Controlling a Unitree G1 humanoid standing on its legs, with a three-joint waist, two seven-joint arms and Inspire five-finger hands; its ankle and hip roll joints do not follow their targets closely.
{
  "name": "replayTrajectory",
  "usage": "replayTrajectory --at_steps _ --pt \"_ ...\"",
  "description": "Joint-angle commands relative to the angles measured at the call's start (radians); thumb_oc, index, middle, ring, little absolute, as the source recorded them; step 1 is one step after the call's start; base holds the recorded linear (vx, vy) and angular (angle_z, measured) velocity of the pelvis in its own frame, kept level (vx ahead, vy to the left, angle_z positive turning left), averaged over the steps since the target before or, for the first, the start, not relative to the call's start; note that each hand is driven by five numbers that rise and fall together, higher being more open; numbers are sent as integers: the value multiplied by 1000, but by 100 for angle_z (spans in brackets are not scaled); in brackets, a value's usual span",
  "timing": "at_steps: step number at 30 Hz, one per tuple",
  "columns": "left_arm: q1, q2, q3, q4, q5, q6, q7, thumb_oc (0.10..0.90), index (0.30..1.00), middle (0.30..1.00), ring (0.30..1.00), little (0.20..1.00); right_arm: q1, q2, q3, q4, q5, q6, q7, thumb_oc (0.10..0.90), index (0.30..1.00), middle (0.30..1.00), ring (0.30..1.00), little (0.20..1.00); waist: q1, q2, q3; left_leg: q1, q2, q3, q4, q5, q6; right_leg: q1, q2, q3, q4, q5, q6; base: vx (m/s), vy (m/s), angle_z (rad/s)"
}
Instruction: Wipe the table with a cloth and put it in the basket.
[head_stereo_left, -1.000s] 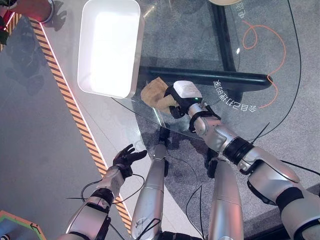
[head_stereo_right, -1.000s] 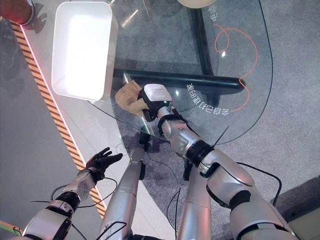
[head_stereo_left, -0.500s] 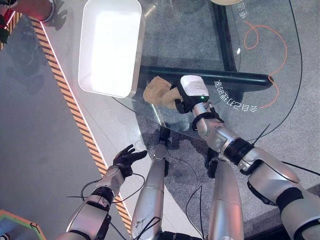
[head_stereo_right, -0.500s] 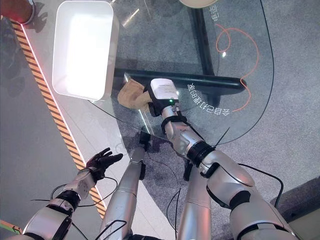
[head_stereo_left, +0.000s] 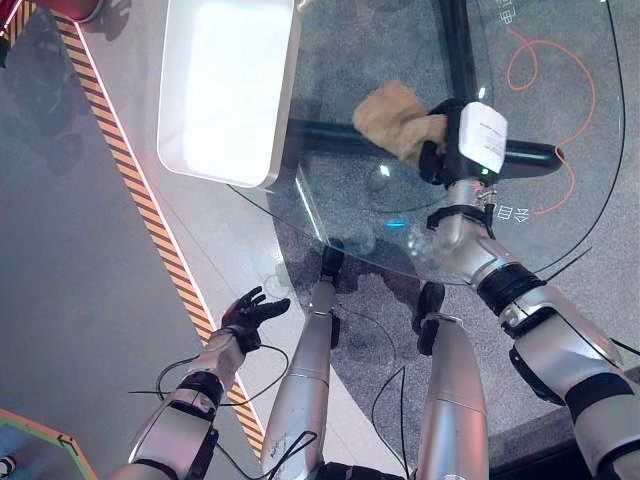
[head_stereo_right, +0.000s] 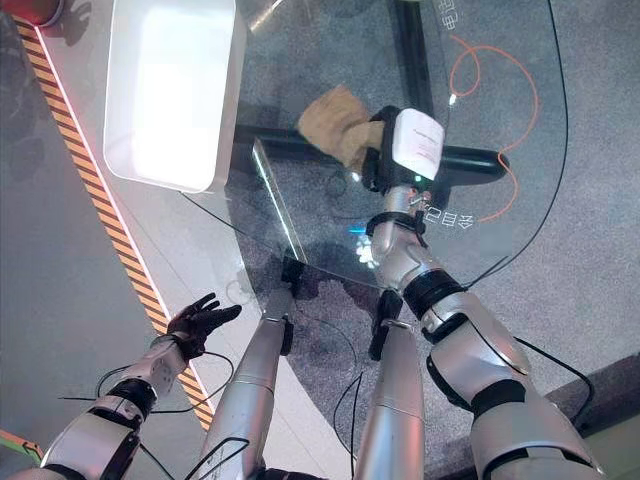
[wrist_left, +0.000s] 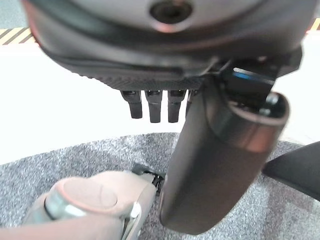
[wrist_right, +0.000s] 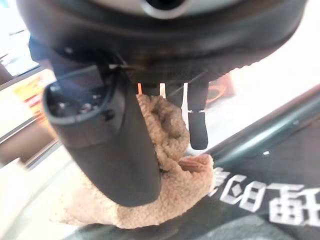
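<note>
- We look down through a round glass bench (head_stereo_left: 330, 215) onto grey floor and a striped floor line (head_stereo_left: 130, 180).
- The right robot hand (head_stereo_left: 455, 150) grips the one tan cloth (head_stereo_left: 395, 118) on the glass; its fingers are partly buried in the fabric.
- One white basket (head_stereo_left: 225, 90), cut off at the top, shows nothing inside.
- The left robot hand (head_stereo_left: 250, 312) hangs open, off the bench.

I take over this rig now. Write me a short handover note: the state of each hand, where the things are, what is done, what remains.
Right hand: shut on the tan cloth, holding it on the glass table, to the right of the white basket.
Left hand: open and idle, low beside the table over the floor.
Done: the cloth is in hand and on the glass.
Left: finish wiping, then carry the cloth left and drop it into the basket.
</note>
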Motion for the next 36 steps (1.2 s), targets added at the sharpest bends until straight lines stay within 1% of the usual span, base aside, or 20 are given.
replayTrajectory --at_steps 1,4,6,7,10,13,18,23,30,33,36 --pt "1 49 0 51 -23 -20 -6 800 900 900 900 900 -49 -165 -126 127 84 16 -127 100 300 300 300 200 -37 -15 -13 20 -103 131 128 -164 165 19 50 -38 -261 205 13 0 0 0" --pt "4 56 1 49 -27 -19 -8 800 900 900 900 900 -23 -184 -179 195 108 -6 -136 100 300 300 300 200 -41 -17 -13 14 -100 132 134 -170 167 15 52 -36 -258 203 14 1 -8 2" --pt "5 58 1 49 -28 -19 -9 800 900 900 900 900 -19 -188 -187 205 110 -9 -137 100 300 300 300 200 -42 -17 -13 13 -100 132 134 -171 167 15 53 -36 -259 202 14 0 0 0" --pt "4 71 6 48 -31 -10 -12 800 900 900 900 900 8 -211 -232 272 130 -19 -141 100 300 300 300 200 -46 -21 -13 12 -96 132 135 -175 170 15 57 -34 -259 202 15 4 -38 -2" --pt "1 81 20 53 -24 -4 -14 800 900 900 900 900 44 -229 -289 333 180 -42 -149 100 300 300 300 200 -52 -28 -13 12 -94 129 134 -178 171 17 63 -30 -261 203 16 3 -26 -1" --pt "-3 89 28 60 -23 -2 -19 800 900 900 900 900 69 -241 -328 357 214 -53 -160 100 300 300 300 200 -57 -32 -13 12 -91 129 135 -181 170 17 65 -27 -263 203 18 1 -11 0" --pt "-15 118 50 75 -22 9 -27 800 900 900 900 900 119 -263 -408 395 316 -70 -183 100 300 300 300 200 -70 -43 -13 8 -84 125 133 -185 165 15 72 -18 -270 206 25 0 0 0" --pt "-32 135 60 94 -24 18 -34 800 900 900 900 900 128 -268 -431 402 349 -68 -199 100 300 300 300 200 -78 -51 -13 11 -78 127 126 -187 160 17 77 -9 -278 209 29 -5 -6 -3" --pt "-57 154 67 129 -25 23 -50 800 900 900 900 900 125 -281 -440 423 376 -82 -186 100 300 300 300 200 -81 -62 -13 17 -73 128 117 -186 155 26 79 -7 -292 210 32 -8 -7 -4" --pt "-65 163 69 138 -25 27 -59 800 900 900 900 900 122 -279 -435 420 377 -92 -169 100 300 300 300 200 -83 -65 -13 21 -71 127 112 -186 153 29 80 -6 -295 210 33 -7 -5 -2" --pt "-77 165 67 138 -27 32 -57 800 900 900 900 900 111 -270 -422 410 340 -108 -151 100 300 300 300 200 -83 -66 -13 21 -71 126 108 -185 152 28 81 -5 -298 212 34 0 0 0"
